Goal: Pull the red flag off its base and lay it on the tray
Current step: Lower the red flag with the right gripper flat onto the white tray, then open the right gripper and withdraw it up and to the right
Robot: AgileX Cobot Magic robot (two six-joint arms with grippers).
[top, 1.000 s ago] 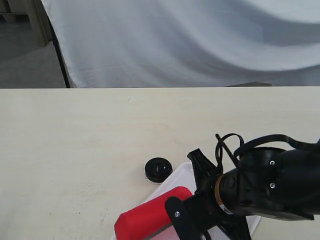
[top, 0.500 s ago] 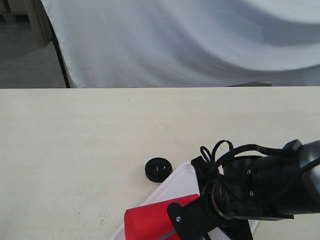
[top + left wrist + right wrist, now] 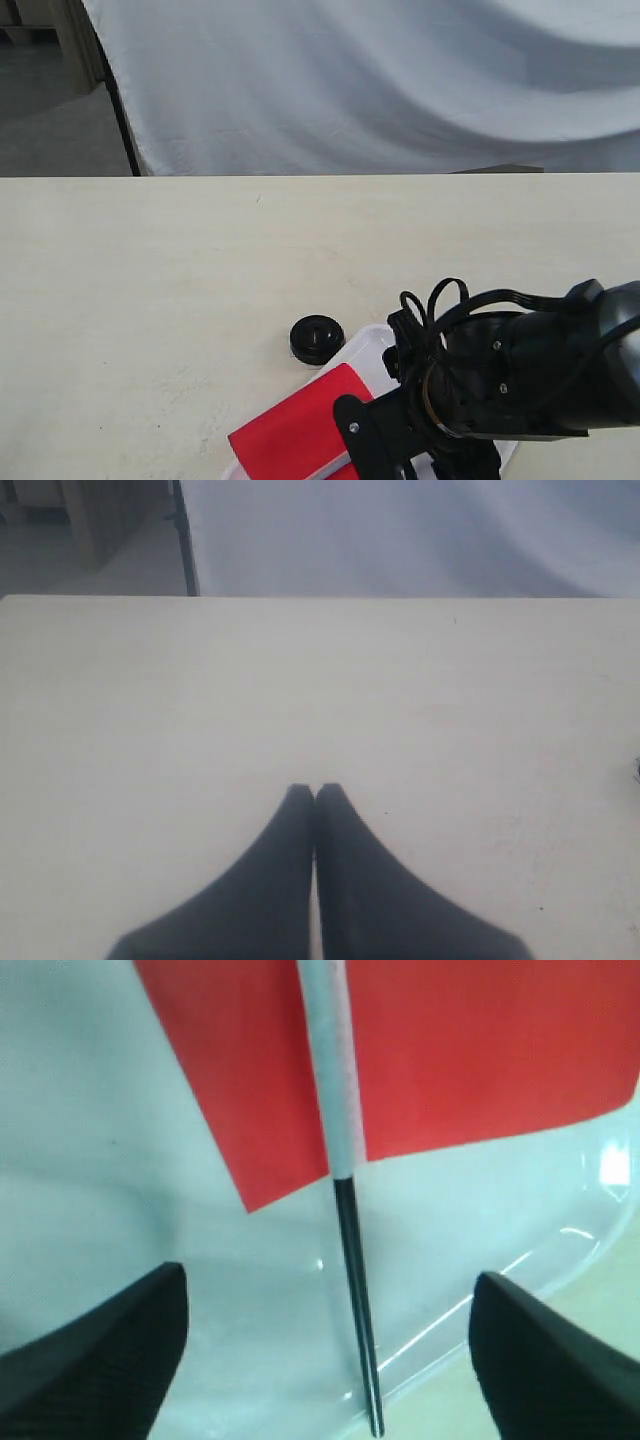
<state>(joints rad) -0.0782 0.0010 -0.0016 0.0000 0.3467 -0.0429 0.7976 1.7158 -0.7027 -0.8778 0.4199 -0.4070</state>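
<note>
The red flag (image 3: 290, 430) lies flat in the white tray (image 3: 366, 349) at the lower middle of the exterior view, its cloth spread out and reaching the bottom edge of the frame; it is off the base (image 3: 317, 339), a small round black disc that stands alone on the pale counter (image 3: 150, 280) just beside the tray's upper left corner, though whether the two touch cannot be told; the bulky black right arm (image 3: 520, 385) fills the lower right of that view and covers much of the tray; in the right wrist view the right gripper (image 3: 328, 1355) has its fingers (image 3: 100, 1350) wide apart and holds nothing; between them the flag's thin black rod (image 3: 352, 1270) rests on the tray floor (image 3: 80, 1110), clear of both fingers, with its end at the raised rim and a pale sleeve (image 3: 330, 1060) running across the red cloth (image 3: 480, 1050); the left gripper (image 3: 314, 792) has its fingers pressed together with nothing between them, over bare counter; a white sheet (image 3: 400, 90) hangs behind the counter across the upper part of the exterior view.
</note>
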